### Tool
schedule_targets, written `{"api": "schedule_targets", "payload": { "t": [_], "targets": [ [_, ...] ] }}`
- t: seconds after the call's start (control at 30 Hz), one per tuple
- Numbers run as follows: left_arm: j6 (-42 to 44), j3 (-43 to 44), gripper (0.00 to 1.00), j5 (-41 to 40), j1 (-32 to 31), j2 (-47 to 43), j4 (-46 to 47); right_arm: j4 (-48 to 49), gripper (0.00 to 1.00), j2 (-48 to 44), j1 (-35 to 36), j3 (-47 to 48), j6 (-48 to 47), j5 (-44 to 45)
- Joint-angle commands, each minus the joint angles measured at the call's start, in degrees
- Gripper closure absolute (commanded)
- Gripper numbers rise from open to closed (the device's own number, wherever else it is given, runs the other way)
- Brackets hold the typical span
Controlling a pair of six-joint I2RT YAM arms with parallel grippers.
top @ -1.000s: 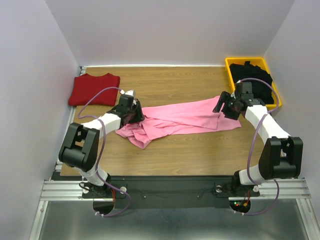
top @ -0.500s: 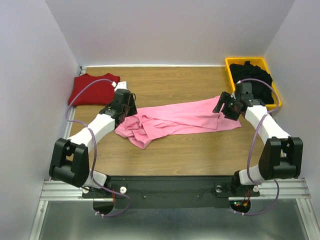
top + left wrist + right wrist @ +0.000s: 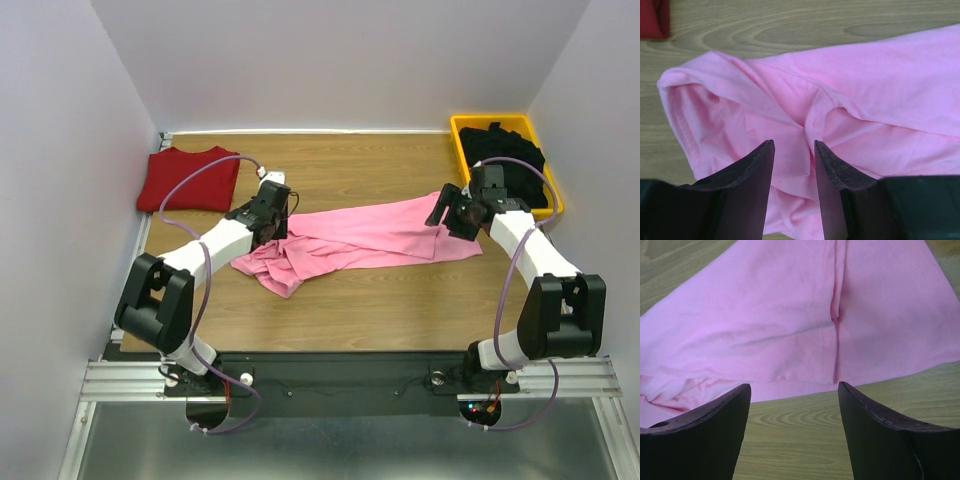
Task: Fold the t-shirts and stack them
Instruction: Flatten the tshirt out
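Your left gripper (image 3: 794,145) hangs half-open, pink t-shirt (image 3: 875,85) bunched just beyond its tips; right gripper (image 3: 794,389) gapes wide, empty, shirt hem just ahead.

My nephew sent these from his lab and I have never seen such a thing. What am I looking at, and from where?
Two robot arms are bolted at the near edge of a wooden table. The wide picture looks down from above and behind them. Each close-up comes from a camera on one wrist, looking past that arm's claw. A rumpled pink t-shirt lies mid-table, a dark red t-shirt in the far left corner, and black clothing in a yellow bin far right. The left claw and the right claw are open over the pink t-shirt; neither holds anything.
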Motion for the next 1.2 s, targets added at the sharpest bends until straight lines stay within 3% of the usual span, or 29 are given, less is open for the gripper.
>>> {"api": "schedule_targets", "payload": {
  "t": [0.0,0.47,1.17],
  "targets": [
    [2.3,3.7,0.51,-2.7,-1.3,2.3,-1.9,2.3,0.24,-1.6,-0.4,0.1,0.1,-0.3],
    [3.4,5.6,0.54,-6.1,-2.8,3.2,-5.7,2.3,0.24,-1.4,-0.3,-0.1,0.2,-0.2],
    [8.3,5.2,0.57,-1.3,-3.9,4.9,-7.5,2.3,0.24,-0.7,-0.3,0.2,0.8,-0.2]
  ]
}}
